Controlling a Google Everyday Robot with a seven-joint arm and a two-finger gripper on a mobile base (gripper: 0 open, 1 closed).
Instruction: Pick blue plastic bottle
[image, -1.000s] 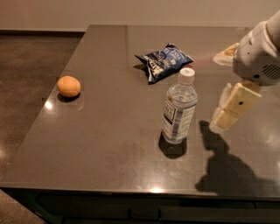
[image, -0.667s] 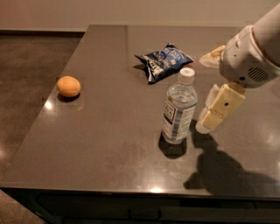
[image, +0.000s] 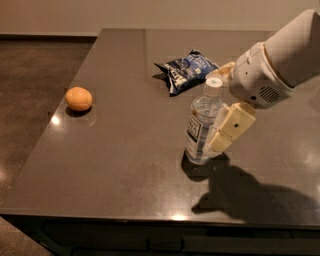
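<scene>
Wide stretch of dark stone tabletop (image: 125, 160) between the round orange fruit (image: 79, 98) near the left edge and the clear plastic water bottle with white cap (image: 202, 125), passable from the front and the left. Behind the bottle and apart from it, a crumpled dark blue snack bag (image: 187, 70). Right side taken up by the cream two-finger gripper (image: 220, 107), spread, one finger at the bottle's near right flank, the other behind its cap.

One camera, set high, tilts down across the dark glossy rectangular tabletop (image: 125, 165) from its near edge, facing the pale far wall (image: 150, 12). Close range. The cream two-finger gripper (image: 219, 111) enters from frame right, mid-table.
</scene>
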